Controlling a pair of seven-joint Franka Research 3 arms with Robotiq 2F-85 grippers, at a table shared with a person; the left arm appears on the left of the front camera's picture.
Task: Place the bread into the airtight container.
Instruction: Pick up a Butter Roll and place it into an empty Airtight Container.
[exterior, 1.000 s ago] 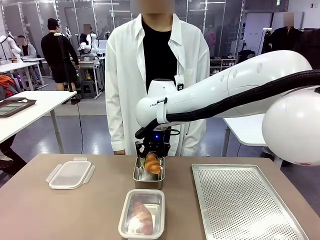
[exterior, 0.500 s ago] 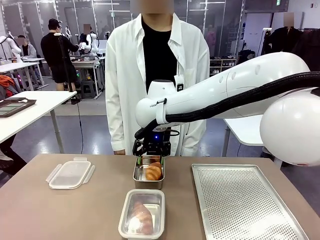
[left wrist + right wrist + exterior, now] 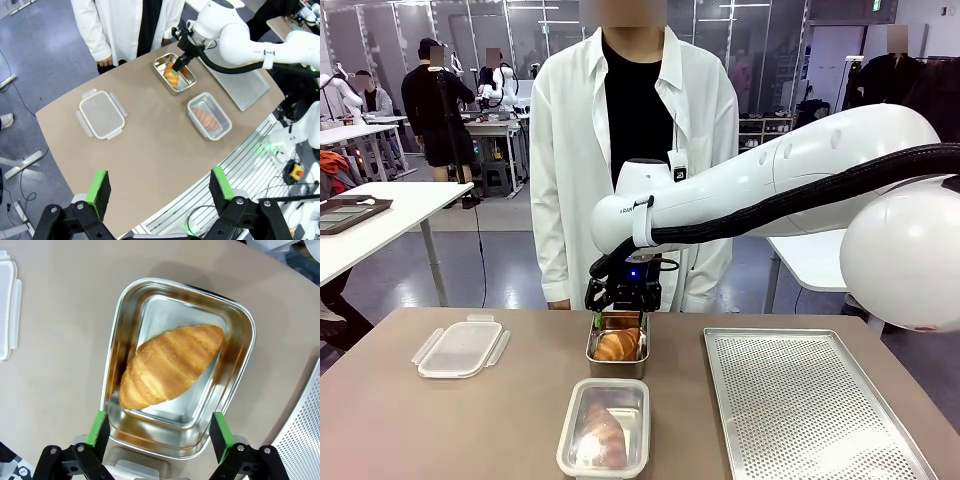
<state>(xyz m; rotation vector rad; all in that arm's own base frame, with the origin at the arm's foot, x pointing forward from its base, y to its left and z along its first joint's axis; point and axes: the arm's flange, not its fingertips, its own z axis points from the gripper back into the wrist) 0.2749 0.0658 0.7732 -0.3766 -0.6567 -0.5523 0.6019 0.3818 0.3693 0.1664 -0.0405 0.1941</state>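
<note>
Croissant [image 3: 170, 365]: lying diagonally in the steel tin [image 3: 235, 355], free of both fingers – nothing touching it. In the front view it sits in the tin [image 3: 617, 362] at table centre, toward the far edge.
Tin: open, no lid, shiny inside, standing on the brown table [image 3: 470, 420].
Right gripper [image 3: 156, 432]: directly above the tin, jaws spread wide, holding nothing – green pads [image 3: 98, 427] flank the tin's near end. In the front view it hangs just over the tin's far rim [image 3: 623, 298], arm coming in from picture right.
Plastic box [image 3: 605, 428]: clear, lidless, just in front of the tin on the robot's side, with a second croissant [image 3: 603, 432] inside. Left wrist view shows the same box [image 3: 209, 116] beside the tin [image 3: 174, 73].
Lid [image 3: 460, 347]: clear, with clip tabs, flat on the table well left of the tin, apart from both containers.
Tray [image 3: 810, 405]: perforated metal, right of the tin and box, bare.
Left gripper [image 3: 159, 187]: high above the table's near edge, looking down on the whole setup, jaws wide apart, empty.
Person [image 3: 635, 140]: white coat over black top, standing at the far side right behind the tin; a hand [image 3: 104, 61] hangs near the table edge.
</note>
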